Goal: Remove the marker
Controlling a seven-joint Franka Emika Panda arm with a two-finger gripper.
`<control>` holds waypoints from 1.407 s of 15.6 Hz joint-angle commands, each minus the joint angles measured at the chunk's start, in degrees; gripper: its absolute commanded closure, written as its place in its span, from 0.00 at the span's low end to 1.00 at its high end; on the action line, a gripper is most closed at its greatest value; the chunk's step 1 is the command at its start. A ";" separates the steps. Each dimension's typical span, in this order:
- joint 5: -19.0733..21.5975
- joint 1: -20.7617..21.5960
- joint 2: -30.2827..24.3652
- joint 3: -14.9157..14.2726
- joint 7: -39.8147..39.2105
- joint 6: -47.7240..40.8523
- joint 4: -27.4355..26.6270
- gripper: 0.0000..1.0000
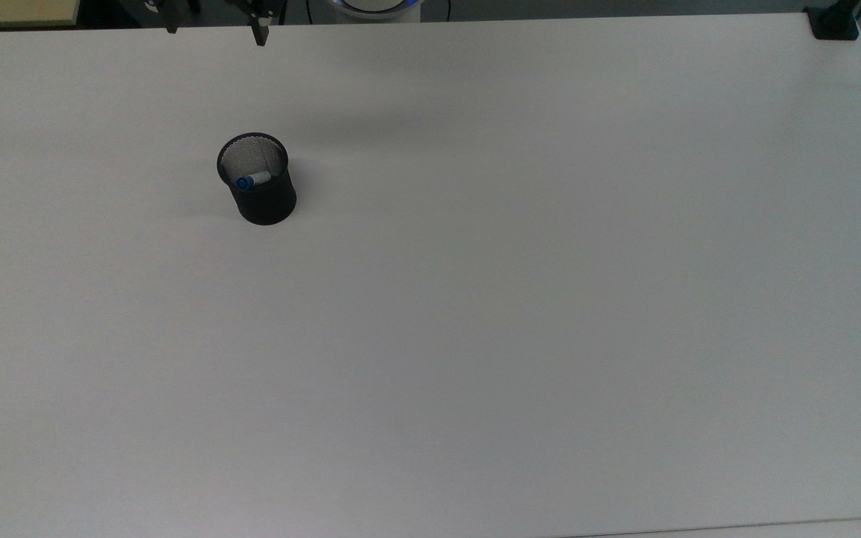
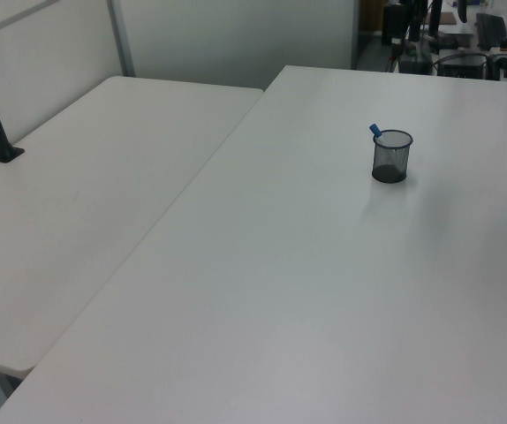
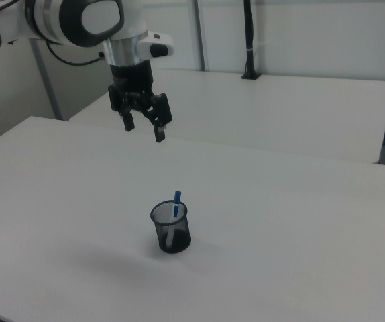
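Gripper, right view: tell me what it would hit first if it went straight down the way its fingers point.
Probably the marker or the mesh cup. The open gripper hangs high, pointing down, and appears about above the mesh cup and the marker standing in it. Depth is unclear, so the position is a judgement.

1. The cup point(image 1: 258, 187), upper left of the top view, is black mesh.
2. The marker point(image 1: 252, 180) in it is white with a blue cap.
3. The table point(image 1: 520, 314) is plain white.
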 commanded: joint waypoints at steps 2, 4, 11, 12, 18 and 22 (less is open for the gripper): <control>1.32 0.23 0.34 -0.21 0.12 -1.57 0.73 0.00; 3.85 0.14 0.69 -0.30 0.03 -1.30 0.65 0.00; 5.63 0.06 2.36 -0.65 -1.36 -1.12 0.65 0.00; 5.63 -0.29 2.88 -0.65 -2.68 -1.21 0.65 0.00; 5.19 -1.35 5.17 -0.65 -4.89 1.06 0.38 0.03; 4.66 -1.61 8.41 -0.83 -4.89 5.19 0.20 0.08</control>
